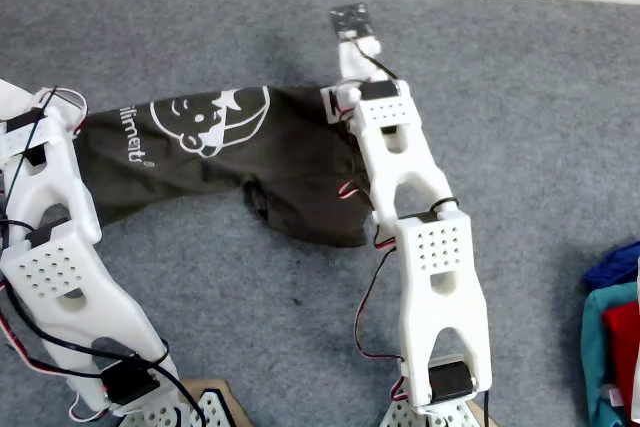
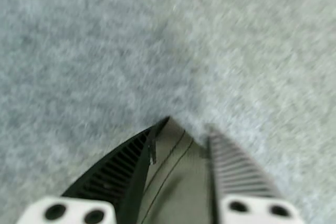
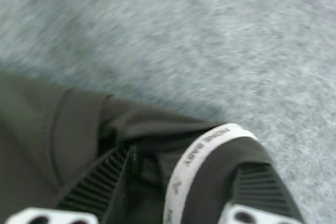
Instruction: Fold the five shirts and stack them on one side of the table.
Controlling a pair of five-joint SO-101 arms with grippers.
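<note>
Two pincers are both letting go of one dark shirt [image 1: 290, 167], which lies stretched across the far half of the grey surface [image 1: 500, 87]. The left pincer [image 2: 184, 136] has its jaws partly open, letting go of a thin flat fold of the cloth with seam stitching running between them; in the high view this is the shirt's left end, beside the left arm. The right pincer [image 3: 189, 156] stands wider, its jaws filled by a bunched edge of the garment, with the white neck tape [image 3: 220, 135] passing between them; it is letting go of the shirt's far right edge. The shirt is folded in half lengthwise: it spreads left to right between the two pincers, rumpled, with a creased lobe reaching toward the near side beside the right arm. A white cartoon print [image 1: 205, 119] faces up on its left half. Well apart, at the right near edge of the surface, lies a pile of shirts [image 1: 600, 347], with blue, teal and red showing
</note>
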